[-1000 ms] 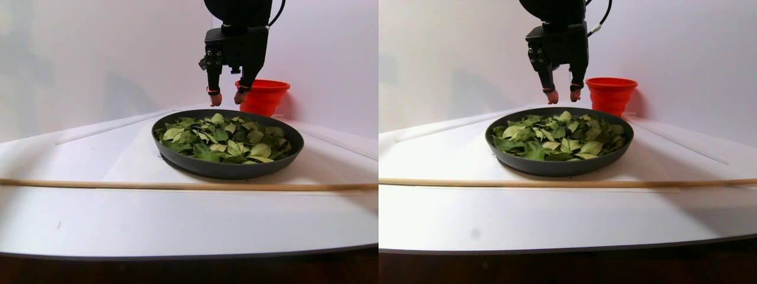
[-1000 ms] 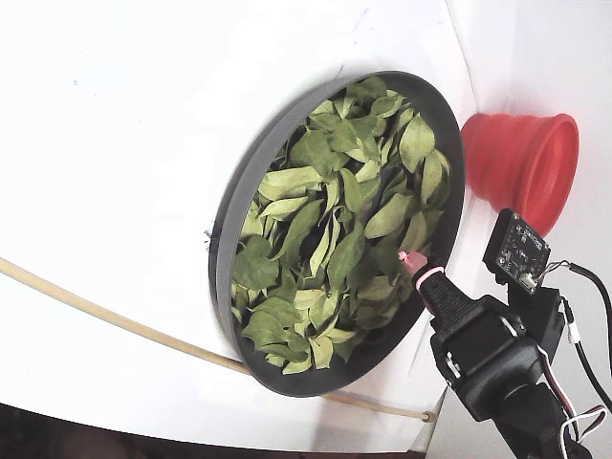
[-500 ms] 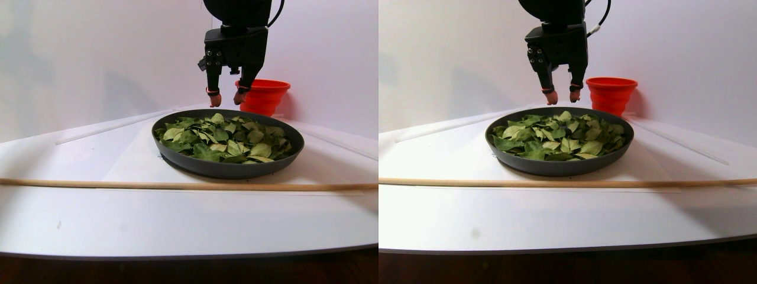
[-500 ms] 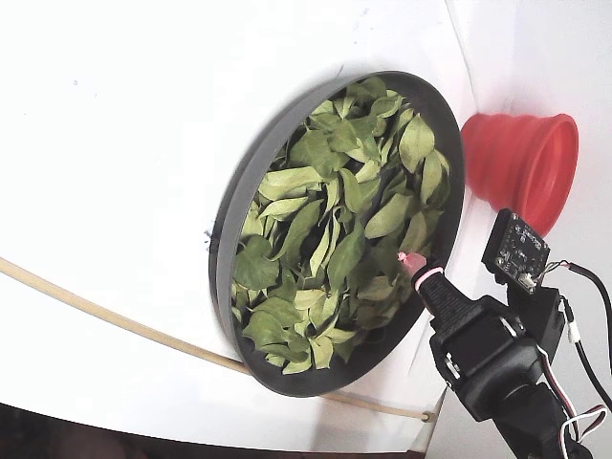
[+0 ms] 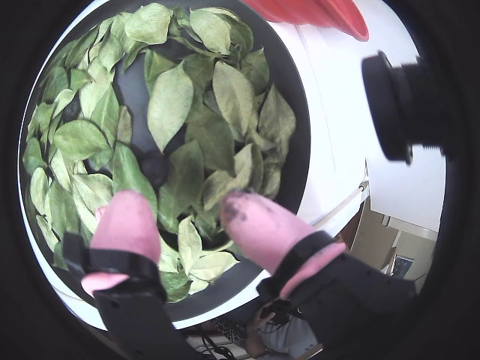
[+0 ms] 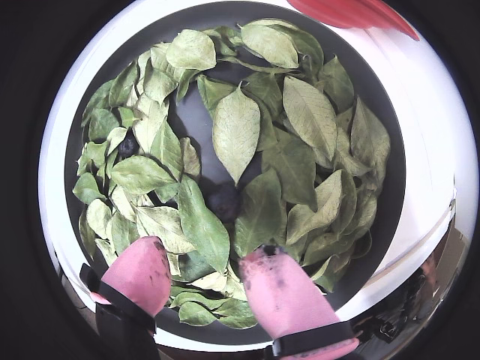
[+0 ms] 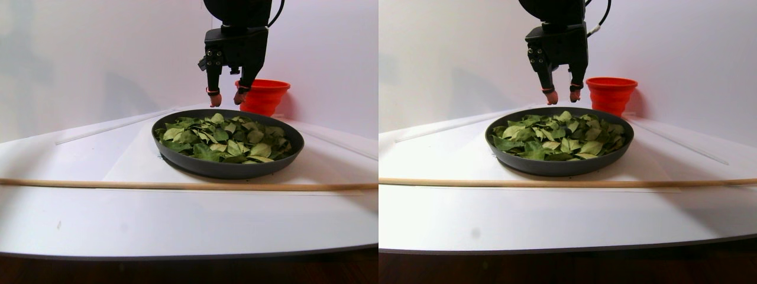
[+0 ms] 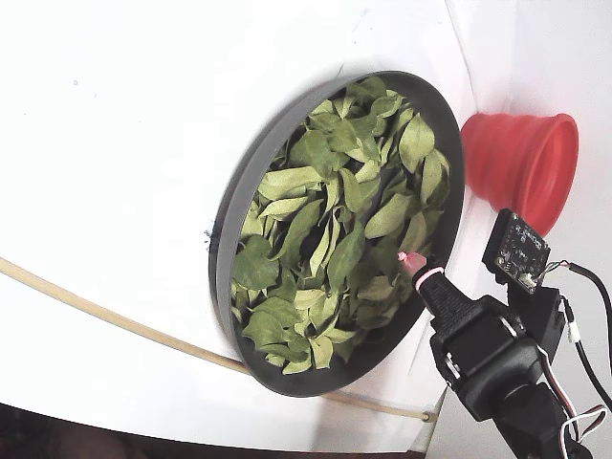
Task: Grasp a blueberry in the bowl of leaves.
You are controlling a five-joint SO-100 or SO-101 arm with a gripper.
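The black two-finger gripper (image 6: 201,281) with pink rubbery fingertips (image 6: 142,271) is hovering above the wide, shallow, dark grey round bowl (image 7: 227,168), its jaws standing slightly apart and holding nothing. In the stereo pair view the tips are hanging clear over the far rim side, not touching the heap of small oval green leaves (image 6: 236,131). A dark round blueberry (image 6: 223,201) is peeking out between leaves near the middle of the bowl, just ahead of the gap between the fingers in both wrist views; a second dark spot (image 6: 127,145) at the left side of that wrist view may be another berry, though it is too shaded to be sure.

The main risk is that the berry is lying half under overlapping leaves, so the descending fingers are likely to pinch leaf rather than fruit, or nudge a leaf and roll the berry out of line. The berry is also sitting slightly ahead of the jaw gap, so a straight drop could land short. Pressing too hard could squash it against the bowl floor. The red ribbed cup (image 7: 264,94) behind the bowl is standing close to the arm and could be bumped
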